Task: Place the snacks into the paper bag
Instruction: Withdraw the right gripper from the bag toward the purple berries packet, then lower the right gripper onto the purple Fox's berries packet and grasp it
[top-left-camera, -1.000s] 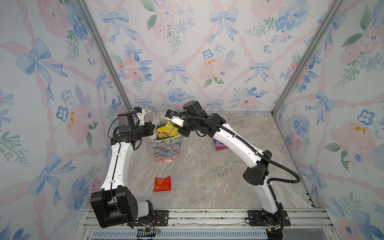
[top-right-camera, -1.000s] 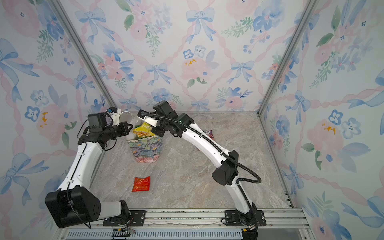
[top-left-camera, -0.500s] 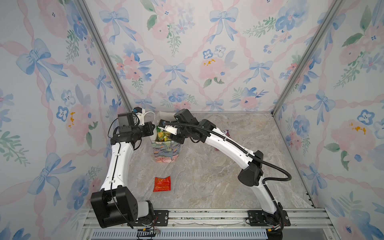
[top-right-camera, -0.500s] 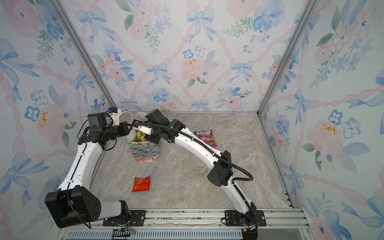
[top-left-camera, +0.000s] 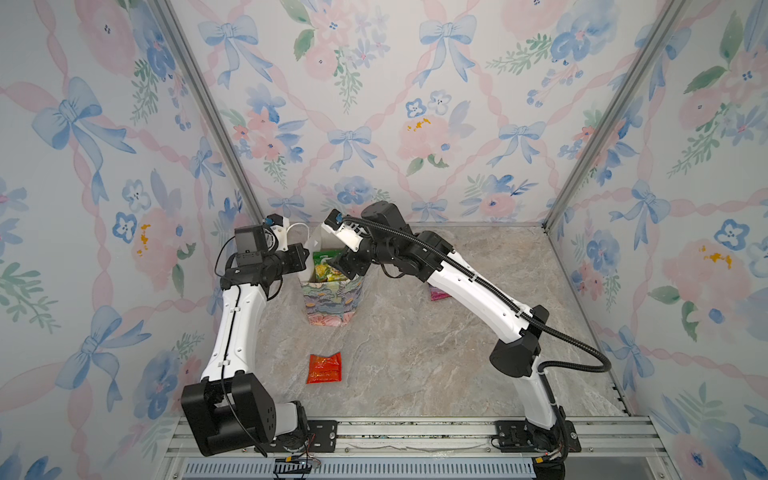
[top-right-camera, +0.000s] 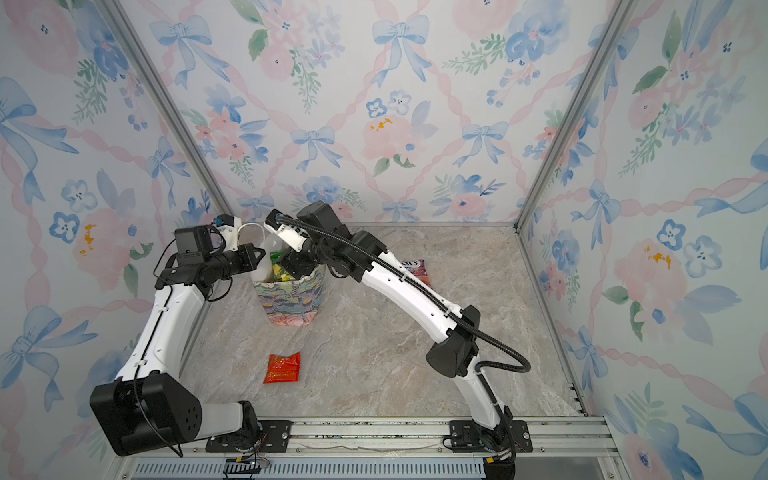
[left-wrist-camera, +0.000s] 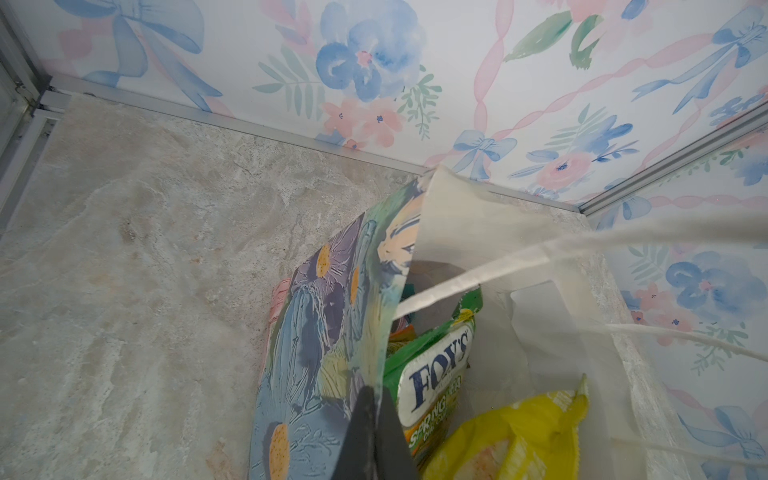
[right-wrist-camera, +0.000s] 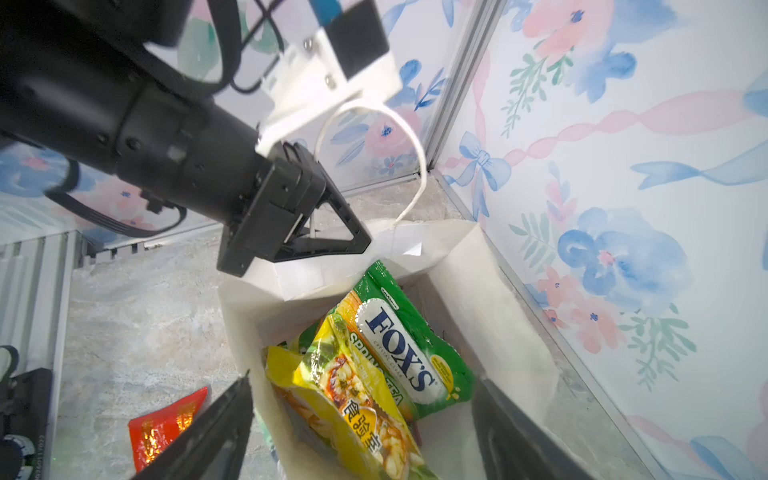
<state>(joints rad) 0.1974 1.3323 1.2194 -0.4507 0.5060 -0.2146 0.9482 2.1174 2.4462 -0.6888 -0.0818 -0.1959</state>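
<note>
Marble tabletop (top-left-camera: 415, 353): paper bag (top-left-camera: 332, 301) holds green and yellow snacks (right-wrist-camera: 399, 353). Left gripper (right-wrist-camera: 357, 243) clamps its rim; right gripper (right-wrist-camera: 361, 386) spread wide, empty, above. Outstanding: near red packet (top-left-camera: 324, 368), right purple packet (top-right-camera: 415, 268).

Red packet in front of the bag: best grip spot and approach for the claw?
Probably top-down. The red packet lies flat and alone on the table, offering no upright face, so lower open jaws astride it and pinch across its middle.

My left gripper (right-wrist-camera: 365, 243) is clamped on the paper bag (top-left-camera: 332, 303) rim; my right gripper (right-wrist-camera: 368, 432) hangs just right of it, jaws wide.
</note>
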